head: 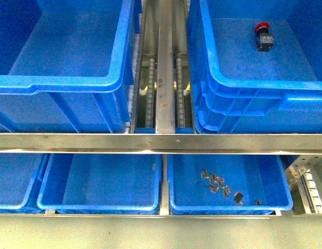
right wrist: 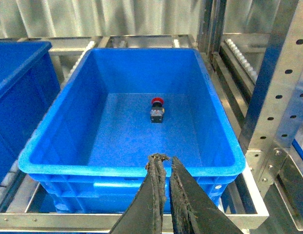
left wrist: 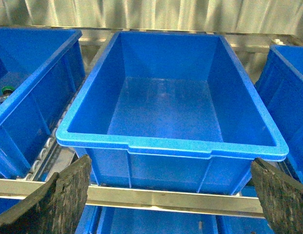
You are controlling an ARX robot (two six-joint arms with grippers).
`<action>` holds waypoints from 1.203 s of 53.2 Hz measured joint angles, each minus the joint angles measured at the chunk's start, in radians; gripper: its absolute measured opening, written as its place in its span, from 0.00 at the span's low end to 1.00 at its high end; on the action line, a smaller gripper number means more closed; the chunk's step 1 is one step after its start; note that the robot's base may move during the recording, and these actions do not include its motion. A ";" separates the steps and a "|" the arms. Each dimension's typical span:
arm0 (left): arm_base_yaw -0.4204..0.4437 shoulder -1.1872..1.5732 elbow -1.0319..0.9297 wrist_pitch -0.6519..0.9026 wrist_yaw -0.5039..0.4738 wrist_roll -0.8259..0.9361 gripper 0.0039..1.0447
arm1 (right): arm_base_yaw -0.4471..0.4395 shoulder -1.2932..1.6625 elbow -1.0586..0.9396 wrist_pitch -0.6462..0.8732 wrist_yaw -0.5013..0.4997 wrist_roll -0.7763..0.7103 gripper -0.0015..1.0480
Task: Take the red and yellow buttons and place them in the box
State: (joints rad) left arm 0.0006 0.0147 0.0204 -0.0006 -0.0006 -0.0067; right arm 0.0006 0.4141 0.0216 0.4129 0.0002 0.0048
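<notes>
One red button [head: 263, 34] with a black body lies on the floor of the deep blue box [head: 306, 88] at the right; the right wrist view shows the same red button [right wrist: 157, 108] inside that box [right wrist: 131, 171]. My right gripper [right wrist: 164, 165] hangs shut and empty just outside its near rim. A second deep blue box [head: 72, 83], at the left, is empty. My left gripper [left wrist: 171, 195] is open in front of this empty box [left wrist: 171, 146], its fingers [left wrist: 58, 195] wide apart. No yellow button shows. Neither gripper appears in the front view.
A steel rail [head: 161, 142] crosses below both boxes. Under it sit shallower blue trays [head: 98, 205]; one tray [head: 228, 207] holds several small metal clips [head: 218, 184]. A roller track [head: 165, 78] runs between the boxes. A green cap [left wrist: 7, 90] peeks from another crate. A perforated steel post [right wrist: 278, 83] stands beside the right box.
</notes>
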 joint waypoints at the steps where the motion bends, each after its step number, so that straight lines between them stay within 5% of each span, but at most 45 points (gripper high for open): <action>1: 0.000 0.000 0.000 0.000 0.000 0.000 0.93 | 0.000 -0.005 0.000 -0.005 0.000 0.000 0.03; 36: 0.000 0.000 0.000 0.000 0.000 0.000 0.93 | 0.000 -0.238 0.000 -0.235 0.000 0.000 0.03; 42: 0.000 0.000 0.000 0.000 0.000 0.000 0.93 | 0.000 -0.377 0.000 -0.401 0.000 -0.001 0.03; 57: 0.000 0.000 0.000 0.000 0.000 0.000 0.93 | 0.000 -0.410 0.000 -0.411 0.000 -0.001 0.03; 64: 0.000 0.000 0.000 0.000 0.000 0.000 0.93 | 0.000 -0.409 0.000 -0.411 0.000 -0.002 0.29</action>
State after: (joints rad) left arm 0.0006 0.0147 0.0204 -0.0006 -0.0006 -0.0067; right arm 0.0006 0.0048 0.0219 0.0017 -0.0002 0.0029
